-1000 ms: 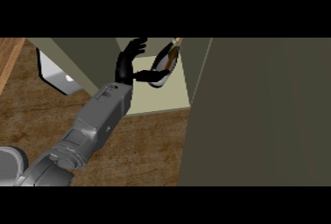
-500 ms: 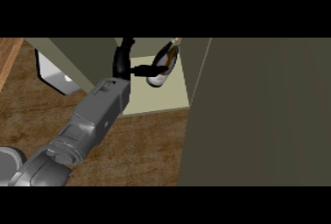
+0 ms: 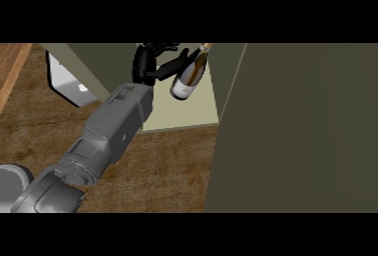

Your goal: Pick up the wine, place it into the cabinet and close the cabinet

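The left hand (image 3: 151,62) is open beside the wine bottle (image 3: 186,80), which stands let go inside the open cabinet (image 3: 184,117), on its pale floor. Drawing the hand out and shutting the door (image 3: 295,130) remain.

1. The open cabinet door (image 3: 295,130) fills the view's right side — a broad wall along the right of the opening.
2. The cabinet's pale floor (image 3: 181,112) lies bare below the wine bottle (image 3: 186,80), which stands between the left hand (image 3: 151,62) and the door's edge.
3. The grey forearm (image 3: 111,130) crosses the wooden surface (image 3: 162,170) — bare room lies between it and the door.
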